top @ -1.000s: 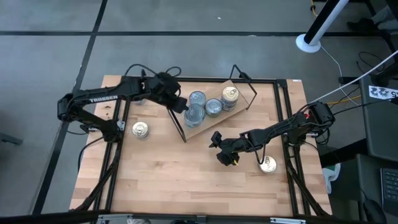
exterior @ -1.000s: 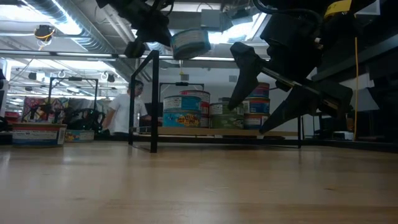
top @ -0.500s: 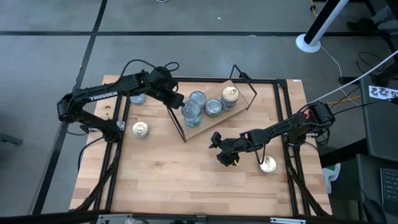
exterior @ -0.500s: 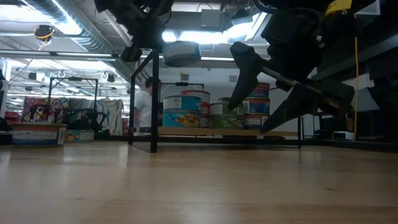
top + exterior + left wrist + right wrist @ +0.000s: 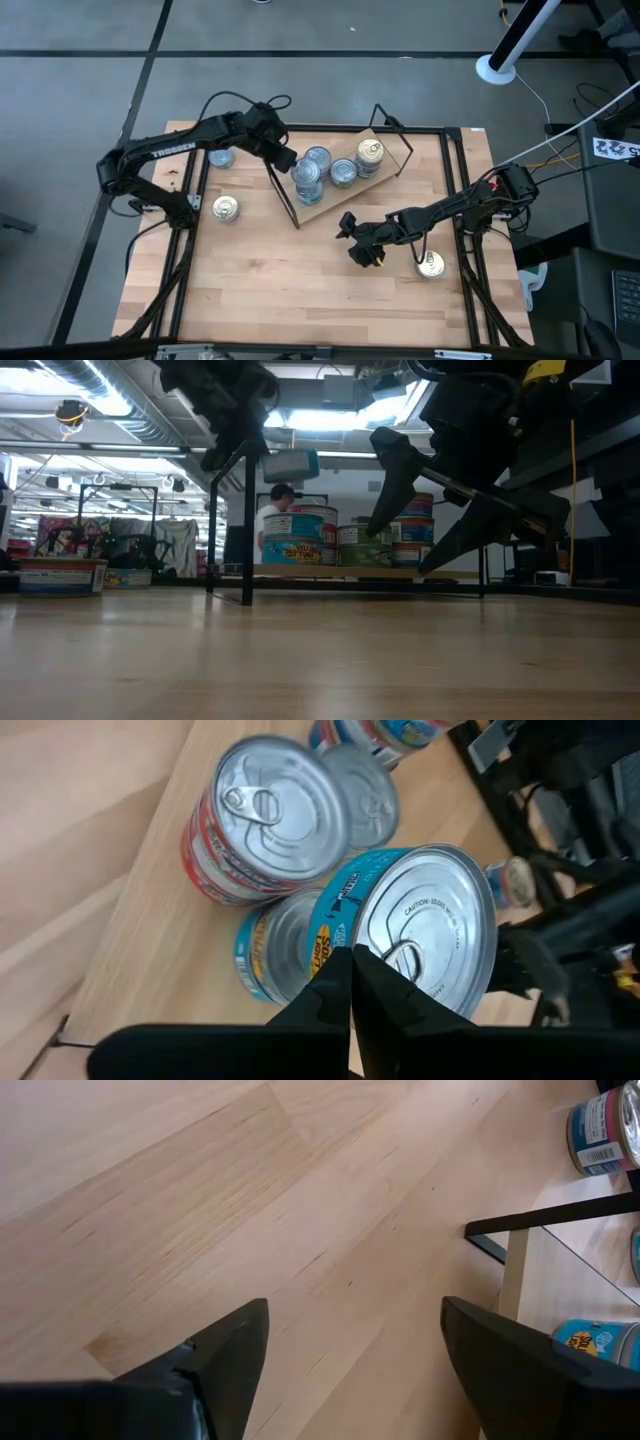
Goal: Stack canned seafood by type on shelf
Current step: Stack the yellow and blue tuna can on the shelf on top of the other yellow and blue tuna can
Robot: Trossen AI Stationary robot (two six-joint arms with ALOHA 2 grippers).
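In low view alone, person (image 5: 272,520) behind shelf (image 5: 350,572)

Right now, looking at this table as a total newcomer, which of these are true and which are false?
1. The left pincer holds a blue-labelled tin above the shelf. True.
2. The right pincer grips a tin. False: it is open and empty, over bare tabletop.
3. Every tin is already on the shelf. False: a gold tin and another gold tin lie on the tabletop.
4. Several tins stand on the shelf. True.
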